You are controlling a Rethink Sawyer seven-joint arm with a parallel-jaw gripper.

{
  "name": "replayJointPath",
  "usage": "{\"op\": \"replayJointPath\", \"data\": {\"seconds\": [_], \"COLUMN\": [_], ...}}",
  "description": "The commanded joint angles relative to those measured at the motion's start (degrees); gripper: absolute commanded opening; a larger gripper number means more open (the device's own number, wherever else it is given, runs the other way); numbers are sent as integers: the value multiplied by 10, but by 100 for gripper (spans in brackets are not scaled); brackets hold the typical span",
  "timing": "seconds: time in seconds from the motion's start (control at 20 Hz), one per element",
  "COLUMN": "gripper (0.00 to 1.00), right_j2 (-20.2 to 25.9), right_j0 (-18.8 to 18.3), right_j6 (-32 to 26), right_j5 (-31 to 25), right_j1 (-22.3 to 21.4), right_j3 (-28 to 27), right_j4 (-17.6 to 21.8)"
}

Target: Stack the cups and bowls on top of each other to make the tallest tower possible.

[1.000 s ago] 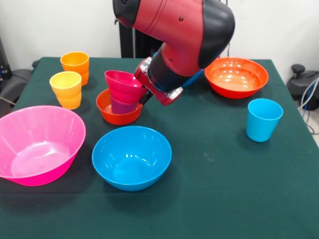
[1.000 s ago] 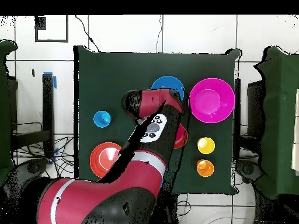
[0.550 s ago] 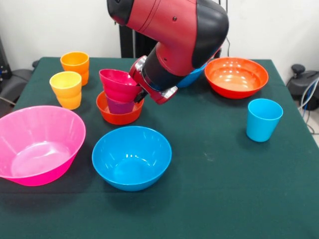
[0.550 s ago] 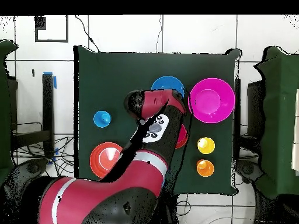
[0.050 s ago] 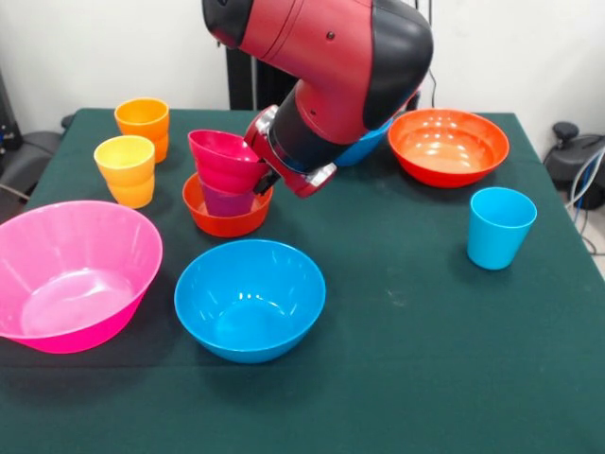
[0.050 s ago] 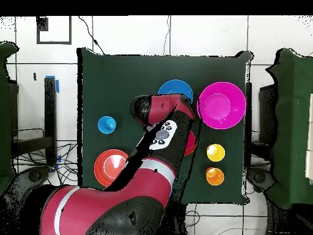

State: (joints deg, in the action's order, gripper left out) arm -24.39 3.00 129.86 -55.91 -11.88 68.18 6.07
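The tower stands left of centre: a small orange-red bowl (image 5: 225,216) holds a purple cup (image 5: 225,199), with a small magenta cup (image 5: 227,156) tilted on top. My gripper (image 5: 267,178) sits against the right side of the magenta cup, mostly hidden behind the red and black wrist (image 5: 302,142). In the overhead view the arm (image 6: 160,131) covers the tower except for a sliver of the magenta cup and the orange-red bowl's edge.
In front stand a blue bowl (image 5: 250,298) and a big pink bowl (image 5: 71,274). The yellow cup (image 5: 126,170) and orange cup (image 5: 143,123) are at the back left. A second blue bowl (image 5: 364,147) peeks from behind the arm, beside the wide orange bowl (image 5: 447,147). The light blue cup (image 5: 499,227) stands on the right.
The wrist has shifted a little left and up over the second, and the magenta cup atop the tower moved left with it. In the last half second almost nothing moved.
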Motion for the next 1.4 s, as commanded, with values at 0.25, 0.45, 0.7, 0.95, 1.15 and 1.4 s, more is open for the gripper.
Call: {"op": "replayJointPath", "data": {"seconds": [0.25, 0.45, 0.7, 0.95, 1.15, 1.4], "gripper": [0, 0, 0, 0, 0, 0], "right_j2": [53, 59, 62, 67, 71, 88], "right_j0": [-10, -16, -21, -26, -33, -50], "right_j6": [26, 1, -23, -33, -51, -87], "right_j5": [-54, -66, -97, -99, -104, -112], "right_j1": [46, 57, 68, 81, 98, 143], "right_j3": [30, 11, -8, -22, -49, -118], "right_j4": [3, 11, 21, 27, 34, 39]}}
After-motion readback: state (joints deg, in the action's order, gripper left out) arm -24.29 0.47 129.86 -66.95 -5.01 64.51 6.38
